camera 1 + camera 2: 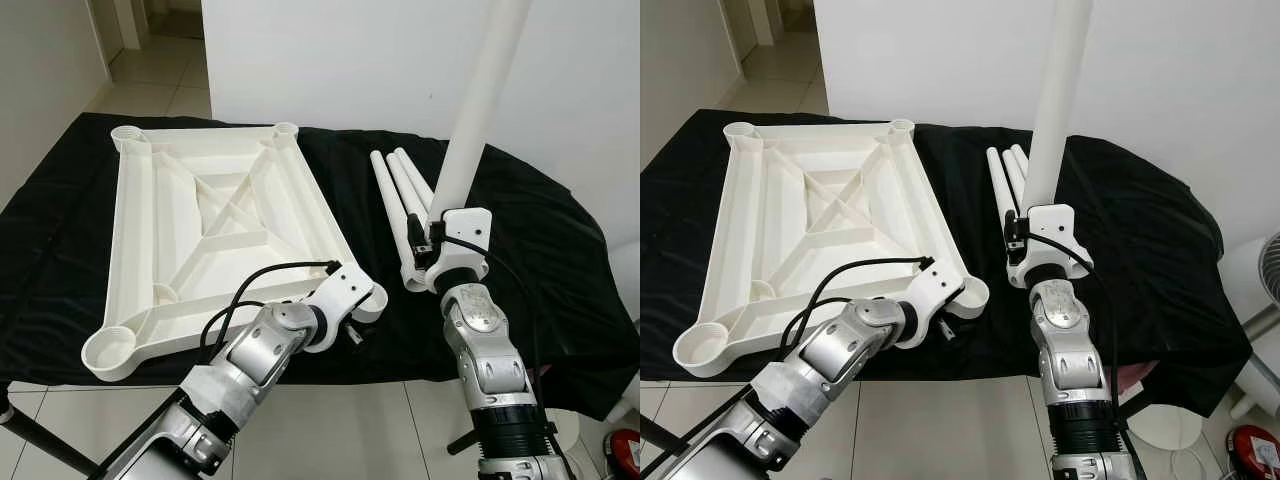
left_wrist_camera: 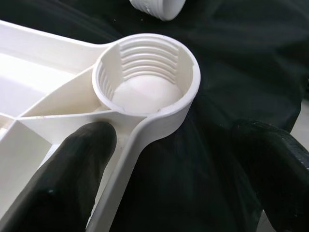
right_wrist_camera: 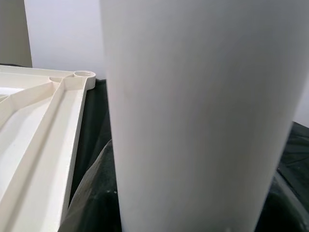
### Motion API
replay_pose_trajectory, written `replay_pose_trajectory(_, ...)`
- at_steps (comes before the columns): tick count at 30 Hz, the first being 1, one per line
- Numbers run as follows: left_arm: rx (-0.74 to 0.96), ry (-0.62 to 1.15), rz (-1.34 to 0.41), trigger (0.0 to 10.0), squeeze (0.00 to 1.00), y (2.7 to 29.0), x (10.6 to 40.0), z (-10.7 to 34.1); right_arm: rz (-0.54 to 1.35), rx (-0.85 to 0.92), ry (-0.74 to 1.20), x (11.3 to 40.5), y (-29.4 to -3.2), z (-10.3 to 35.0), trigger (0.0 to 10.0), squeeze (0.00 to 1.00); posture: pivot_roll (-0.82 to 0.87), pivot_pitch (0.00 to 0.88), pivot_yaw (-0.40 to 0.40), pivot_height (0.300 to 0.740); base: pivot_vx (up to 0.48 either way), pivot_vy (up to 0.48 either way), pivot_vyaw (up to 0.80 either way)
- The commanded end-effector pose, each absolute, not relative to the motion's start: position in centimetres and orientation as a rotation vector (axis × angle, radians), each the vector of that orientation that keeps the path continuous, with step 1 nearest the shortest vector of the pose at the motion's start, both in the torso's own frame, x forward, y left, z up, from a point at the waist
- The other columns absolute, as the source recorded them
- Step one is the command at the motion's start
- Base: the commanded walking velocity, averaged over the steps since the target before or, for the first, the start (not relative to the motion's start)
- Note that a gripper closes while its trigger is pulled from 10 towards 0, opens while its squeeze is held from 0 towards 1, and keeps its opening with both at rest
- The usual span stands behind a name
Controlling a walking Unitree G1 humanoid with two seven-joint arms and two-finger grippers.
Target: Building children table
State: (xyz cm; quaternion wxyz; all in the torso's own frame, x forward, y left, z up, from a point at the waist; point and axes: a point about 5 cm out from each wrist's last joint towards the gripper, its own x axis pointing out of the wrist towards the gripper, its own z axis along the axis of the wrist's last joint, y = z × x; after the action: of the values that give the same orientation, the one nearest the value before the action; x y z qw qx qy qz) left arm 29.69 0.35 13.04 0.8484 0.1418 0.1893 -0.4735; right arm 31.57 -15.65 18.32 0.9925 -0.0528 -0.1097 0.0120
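A white tabletop (image 1: 170, 220) lies upside down on the black-draped table, with a threaded socket at each corner. My left gripper (image 2: 178, 140) is open at the near right socket (image 2: 145, 72). One of its fingers (image 2: 72, 169) rests inside the frame. The other hangs over the cloth outside the rim. My right gripper (image 1: 443, 222) is shut on a white table leg (image 1: 480, 90) and holds it nearly upright, right of the tabletop. The same table leg (image 3: 203, 111) blocks most of the right wrist view. Three more legs (image 1: 398, 195) lie side by side on the cloth behind it.
The black cloth (image 1: 540, 260) hangs over the table's front and right edges. A white wall stands behind the table, and pale tiled floor lies in front. A white fan (image 1: 1260, 280) and a red object (image 1: 625, 450) are at the right. A black stand leg (image 1: 40, 445) crosses the lower left.
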Motion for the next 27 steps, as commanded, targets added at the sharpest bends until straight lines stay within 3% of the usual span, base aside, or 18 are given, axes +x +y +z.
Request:
replay_pose_trajectory(1, 0.303, 0.315, -0.92, 10.0, 0.0, -0.2, 30.4, 14.4, 0.011, -0.095, -0.231, 31.7, -15.7, 18.6, 10.0, 0.0, -0.04, 0.0, -0.075, 0.74, 0.0, 0.0, 0.0)
replay_pose_trajectory(10, 0.201, 0.097, -0.98, 10.0, 0.0, 1.7, 29.9, 18.3, 0.039, -0.097, -0.214, 31.6, -15.2, 17.8, 10.0, 0.0, -0.02, 0.0, -0.079, 0.74, 0.0, 0.0, 0.0)
replay_pose_trajectory(18, 0.163, 0.061, -0.972, 10.0, 0.0, 3.4, 29.3, 18.7, 0.079, -0.083, -0.209, 31.7, -14.7, 17.5, 10.0, 0.0, 0.0, 0.0, -0.093, 0.74, 0.0, 0.0, 0.0)
replay_pose_trajectory(27, 0.126, 0.066, -0.844, 10.0, 0.0, 6.4, 28.7, 17.4, 0.222, -0.032, -0.231, 31.7, -12.8, 16.8, 10.0, 0.0, 0.02, 0.0, -0.108, 0.74, 0.0, 0.0, 0.0)
